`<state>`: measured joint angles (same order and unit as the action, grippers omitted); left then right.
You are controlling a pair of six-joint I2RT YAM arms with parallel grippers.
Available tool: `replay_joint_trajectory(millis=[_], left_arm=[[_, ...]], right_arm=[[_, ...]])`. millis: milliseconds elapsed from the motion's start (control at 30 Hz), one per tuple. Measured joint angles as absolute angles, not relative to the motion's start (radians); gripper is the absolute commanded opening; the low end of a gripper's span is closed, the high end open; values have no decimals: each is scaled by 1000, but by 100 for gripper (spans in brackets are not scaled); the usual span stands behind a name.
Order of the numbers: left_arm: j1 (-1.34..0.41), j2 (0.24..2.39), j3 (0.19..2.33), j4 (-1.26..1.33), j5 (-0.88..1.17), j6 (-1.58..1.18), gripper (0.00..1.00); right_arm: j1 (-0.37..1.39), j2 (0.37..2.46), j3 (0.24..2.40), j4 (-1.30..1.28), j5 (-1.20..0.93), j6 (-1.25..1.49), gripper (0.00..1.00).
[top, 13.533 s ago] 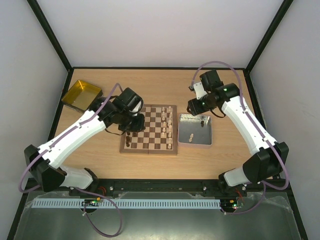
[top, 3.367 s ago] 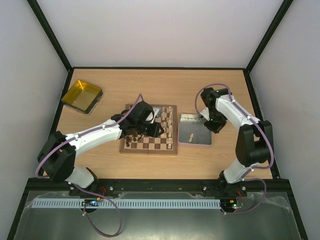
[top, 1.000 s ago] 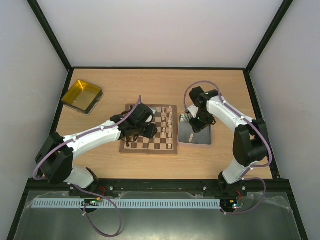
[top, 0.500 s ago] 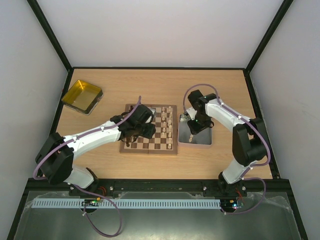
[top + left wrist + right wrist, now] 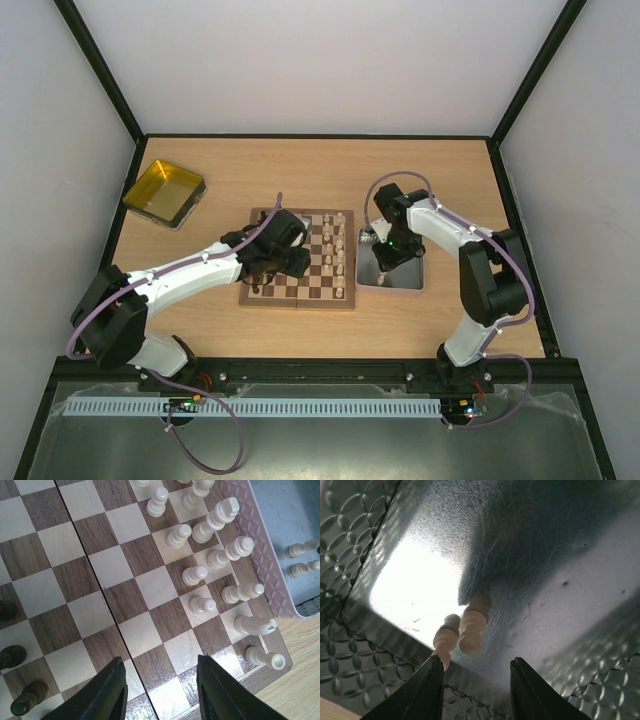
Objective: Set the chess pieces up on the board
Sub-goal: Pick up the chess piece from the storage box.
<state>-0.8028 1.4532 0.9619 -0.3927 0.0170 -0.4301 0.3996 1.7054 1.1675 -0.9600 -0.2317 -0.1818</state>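
1. Top view:
   - The board (image 5: pixel 300 303) lies in the middle of the desk (image 5: pixel 450 180).
   - Pale pieces (image 5: pixel 340 262) stand along its right side and dark pieces (image 5: pixel 257 285) along its left.
   - The left hand (image 5: pixel 293 262) hangs over the board's near half. From this view I cannot tell how its fingers stand.
   - The right hand (image 5: pixel 385 256) is low over the grey tray (image 5: pixel 410 278), which sits just beside the board's right rim.
   - A yellow tray (image 5: pixel 163 192) sits well apart at the far left.

2. Left wrist view:
   - The left hand (image 5: pixel 161 680) is spread, with nothing between its fingers.
   - It is above the squares by the board's (image 5: pixel 100 570) near edge, on the seam down the board's middle.
   - The pale pieces (image 5: pixel 195 575) fill the two rows on the tray side, and a few dark pieces (image 5: pixel 12 655) show at the opposite edge.
   - Two more pale pieces lie inside the grey tray (image 5: pixel 260 555), near its wall.
   - Bare desk (image 5: pixel 295 680) shows at the corner.

3. Right wrist view:
   - The right hand (image 5: pixel 475 680) is down inside the grey tray (image 5: pixel 560 580) with its fingers apart, pinching nothing.
   - A pale piece (image 5: pixel 471 627) lies on the tray floor just ahead of the gap, clear of both fingers.
   - A second pale form (image 5: pixel 445 637) lies right beside it, against the tray's wall.
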Motion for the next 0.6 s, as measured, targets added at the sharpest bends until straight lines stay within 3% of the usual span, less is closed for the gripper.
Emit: replay_joint_trajectory(millis=[600], left_arm=[[-803,1452,962,-395,6,-429,41]], right_arm=[[405,1747,1151,-947,-242,-179,27]])
